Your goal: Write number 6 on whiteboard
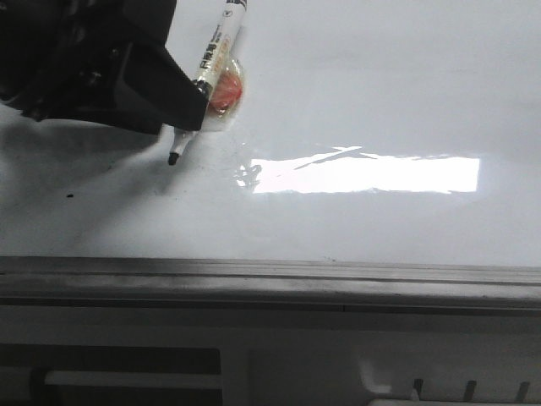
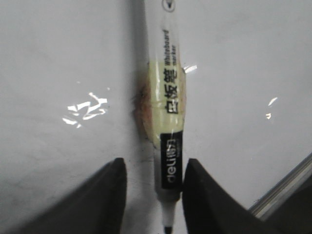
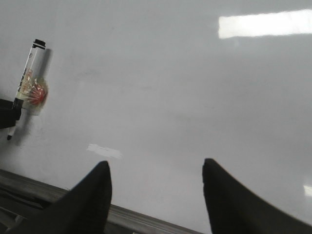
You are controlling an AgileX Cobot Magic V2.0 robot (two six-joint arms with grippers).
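The whiteboard (image 1: pixel 380 85) is glossy white with a bright rectangular glare; no number 6 shows on it. A whiteboard marker (image 1: pixel 221 38) with yellowish tape and a red-orange blob at mid-body lies slanted on the board, black tip (image 1: pixel 173 158) toward the front. My left gripper (image 1: pixel 182 127) straddles its tip end. In the left wrist view the marker (image 2: pixel 168 97) touches one finger of the left gripper (image 2: pixel 154 163), with a gap to the other; the jaws stand open. My right gripper (image 3: pixel 155 163) is open and empty over the board (image 3: pixel 170 73), with the marker (image 3: pixel 29 68) far off.
The board's grey metal frame edge (image 1: pixel 270 275) runs along the front; it also shows in the right wrist view (image 3: pixel 146 219) and the left wrist view (image 2: pixel 282 187). A tiny black speck (image 1: pixel 69 196) sits on the board front-left of the marker tip.
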